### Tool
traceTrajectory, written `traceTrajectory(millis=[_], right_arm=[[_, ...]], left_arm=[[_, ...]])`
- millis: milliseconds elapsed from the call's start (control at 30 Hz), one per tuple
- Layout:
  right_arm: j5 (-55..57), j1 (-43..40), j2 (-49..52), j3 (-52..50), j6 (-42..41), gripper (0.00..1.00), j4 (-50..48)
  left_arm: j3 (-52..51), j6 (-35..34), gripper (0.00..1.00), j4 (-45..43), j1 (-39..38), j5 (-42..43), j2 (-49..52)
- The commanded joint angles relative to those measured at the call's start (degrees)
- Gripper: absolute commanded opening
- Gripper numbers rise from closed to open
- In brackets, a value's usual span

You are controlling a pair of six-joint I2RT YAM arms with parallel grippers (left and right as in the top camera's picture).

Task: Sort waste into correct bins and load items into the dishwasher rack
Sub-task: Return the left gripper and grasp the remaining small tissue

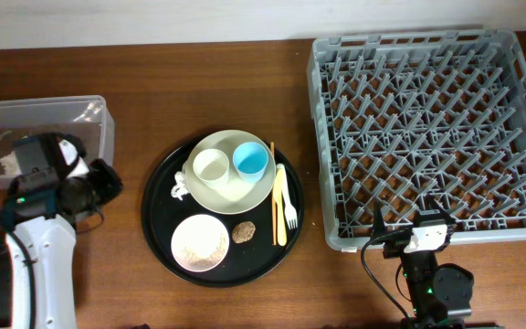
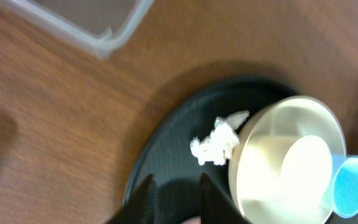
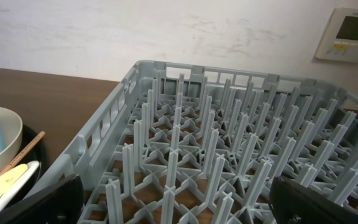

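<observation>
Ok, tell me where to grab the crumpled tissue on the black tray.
Pinch the crumpled tissue at its bulky middle, probably from straight above. It lies low on the black tray right beside the cream plate, whose rim blocks a sideways approach there.

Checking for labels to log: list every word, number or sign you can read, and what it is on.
Nothing here is legible.
On the wall control panel, right wrist view: screen and markings too small and blurred to read.
On the cream plate, grey rack and clear tub: no print visible.
</observation>
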State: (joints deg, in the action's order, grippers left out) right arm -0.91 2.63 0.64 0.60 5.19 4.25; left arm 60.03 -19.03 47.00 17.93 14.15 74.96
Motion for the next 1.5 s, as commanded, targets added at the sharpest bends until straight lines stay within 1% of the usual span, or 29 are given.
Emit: traceTrajectory(millis=[0, 33, 67, 100, 133, 200, 233, 267, 300, 367, 433, 500, 567, 633, 767, 833, 933, 1000, 1067, 1367, 1467], right_arm=[[0.11, 0.35, -0.33, -0.28, 0.37, 0.98, 0.28], [0.11, 0.35, -0.33, -0.28, 0.37, 0.98, 0.28], [0.11, 0.35, -0.33, -0.28, 0.37, 0.98, 0.28], [0.11, 0.35, -0.33, -0.28, 0.39, 0.98, 0.28], [0.11, 0.35, -0.33, -0.28, 0.37, 0.98, 0.28], [0.11, 0.35, -0.33, -0.28, 0.37, 0.98, 0.28], [0.11, 0.35, -0.33, -0.28, 0.37, 0.98, 0.28], [0.11, 0.35, -0.33, -0.28, 0.37, 0.98, 0.28], [0.11, 0.35, -0.33, -0.28, 0.37, 0.98, 0.28], [0.11, 0.35, -0.33, -0.28, 0.37, 0.98, 0.28], [0.11, 0.35, -0.33, -0.28, 0.37, 0.98, 0.28], [0.11, 0.35, -0.33, -0.28, 0.37, 0.98, 0.28], [0.11, 0.35, -0.33, -0.28, 0.37, 0.98, 0.28], [0.11, 0.35, -0.33, -0.28, 0.37, 0.98, 0.28], [0.11, 0.35, -0.33, -0.28, 0.39, 0.98, 0.28], [0.11, 0.35, -0.33, -0.28, 0.37, 0.98, 0.28], [0.11, 0.35, -0.33, -0.28, 0.37, 0.98, 0.28], [0.11, 0.35, -0.33, -0.28, 0.37, 0.98, 0.28], [0.11, 0.35, -0.33, -0.28, 0.37, 0.98, 0.28], [0.11, 0.35, -0.33, -0.28, 0.37, 0.98, 0.28], [0.11, 0.35, -0.33, -0.28, 0.37, 0.98, 0.28]], left_arm=[[-1.92, 5.68, 0.30, -0.04, -2.69, 1.05, 0.96], [-1.92, 7.17, 0.34, -0.02, -4.04, 0.26, 1.33], [-1.92, 7.19, 0.37, -0.04, -5.35, -1.81, 1.84], [-1.92, 7.21, 0.38, -0.07, -7.21, -3.50, 2.95], [-1.92, 8.98, 0.46, -0.98, -9.73, -3.93, 4.96], [-1.92, 9.79, 0.59, -3.43, -13.86, -4.11, 8.41], [-1.92, 10.05, 0.63, -5.05, -16.13, -4.11, 10.38], [-1.92, 12.11, 0.66, -6.16, -17.29, -4.20, 11.34], [-1.92, 12.72, 0.67, -6.60, -17.92, -5.18, 11.89], [-1.92, 13.68, 0.68, -7.43, -19.37, -10.27, 12.85], [-1.92, 15.76, 0.68, -8.26, -20.09, -11.04, 12.92], [-1.92, 15.91, 0.67, -8.81, -20.09, -12.87, 13.22], [-1.92, 15.87, 0.67, -8.26, -20.09, -13.31, 13.22], [-1.95, 15.85, 0.61, -6.69, -20.09, -12.92, 13.22], [-1.95, 15.85, 0.61, -4.00, -20.09, -12.90, 13.22], [-2.86, 15.85, 0.61, -4.13, -20.09, -12.87, 13.22], [-7.32, 15.61, 0.61, -8.17, -20.09, -12.63, 13.22], [-9.64, 15.43, 0.61, -12.33, -20.09, -8.83, 13.22], [-10.40, 15.45, 0.61, -14.97, -20.09, -9.01, 13.22], [-11.06, 15.45, 0.61, -16.11, -20.09, -9.03, 13.25], [-13.18, 15.43, 0.61, -20.04, -20.09, -9.03, 13.35]])
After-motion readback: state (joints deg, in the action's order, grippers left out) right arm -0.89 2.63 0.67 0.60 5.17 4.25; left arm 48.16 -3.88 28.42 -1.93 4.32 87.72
